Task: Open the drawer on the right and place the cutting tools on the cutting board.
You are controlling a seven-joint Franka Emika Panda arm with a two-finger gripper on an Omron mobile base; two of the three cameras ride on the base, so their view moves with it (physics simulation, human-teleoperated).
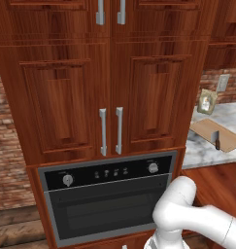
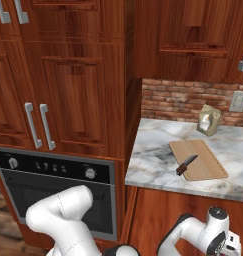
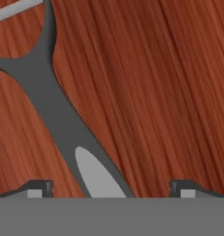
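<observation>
In the hand view my gripper is open, its two fingertips wide apart at the bottom. Between them lies a slim dark grey cutting tool with a forked head and a pale oval in its handle. It rests on reddish-brown wood that looks like the drawer's floor. The tan cutting board lies on the marble counter, also seen as the cutting board from the left. On the board lies a dark-handled knife. My arm's wrist reaches low under the counter edge.
A grey-white marble countertop carries a small packet against the brick wall. Left of it stand tall cabinet doors with vertical silver handles, above a black built-in oven. My white elbow is in front of the oven.
</observation>
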